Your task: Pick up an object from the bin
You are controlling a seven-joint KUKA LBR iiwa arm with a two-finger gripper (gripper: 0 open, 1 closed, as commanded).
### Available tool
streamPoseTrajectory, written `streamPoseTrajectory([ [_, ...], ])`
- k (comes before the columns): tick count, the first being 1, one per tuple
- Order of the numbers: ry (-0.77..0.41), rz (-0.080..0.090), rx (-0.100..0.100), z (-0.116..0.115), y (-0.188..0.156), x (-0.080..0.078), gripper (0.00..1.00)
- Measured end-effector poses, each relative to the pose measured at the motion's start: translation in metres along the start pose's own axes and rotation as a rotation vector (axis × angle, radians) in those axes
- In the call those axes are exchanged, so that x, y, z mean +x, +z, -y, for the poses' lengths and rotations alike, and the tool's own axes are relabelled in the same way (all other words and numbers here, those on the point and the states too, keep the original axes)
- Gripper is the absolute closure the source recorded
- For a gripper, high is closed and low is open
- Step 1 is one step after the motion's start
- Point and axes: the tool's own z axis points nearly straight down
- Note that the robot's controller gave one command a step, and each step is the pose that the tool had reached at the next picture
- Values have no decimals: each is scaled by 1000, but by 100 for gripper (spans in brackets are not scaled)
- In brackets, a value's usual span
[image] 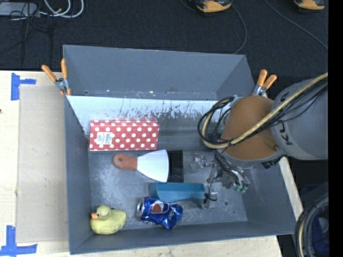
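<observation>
- Blue flat piece (178,191): a smooth teal-blue slab with straight edges, lying on the bin floor right of middle, towards the front wall.
- Gripper (209,196): down at the slab's right end, touching or just above it. Whether it is open or closed, or has hold of anything, I cannot tell.
- Rubber duck (108,220): yellow and glossy with an orange bill, in the front left corner.
- Crushed can (159,212): dented blue metal with red and white marks, no readable name, just in front of the slab.
- Brush (153,165): orange handle, white body, black bristles, lying behind the slab.
- Box (124,135): red card with white dots, its small white label too fine to read, against the rear slope.
- Bin (161,74): grey metal, its floor scuffed and speckled.
</observation>
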Motion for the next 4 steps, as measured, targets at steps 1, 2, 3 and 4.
streamPoseTrajectory([
  [1, 39, -8, -1, -27, 27, -4, 0],
  [2, 201, -1, 0, -38, 32, 3, 100],
  [3, 205, -1, 0, -38, 33, 5, 100],
  [4, -48, -7, -1, -41, 6, 42, 100],
])
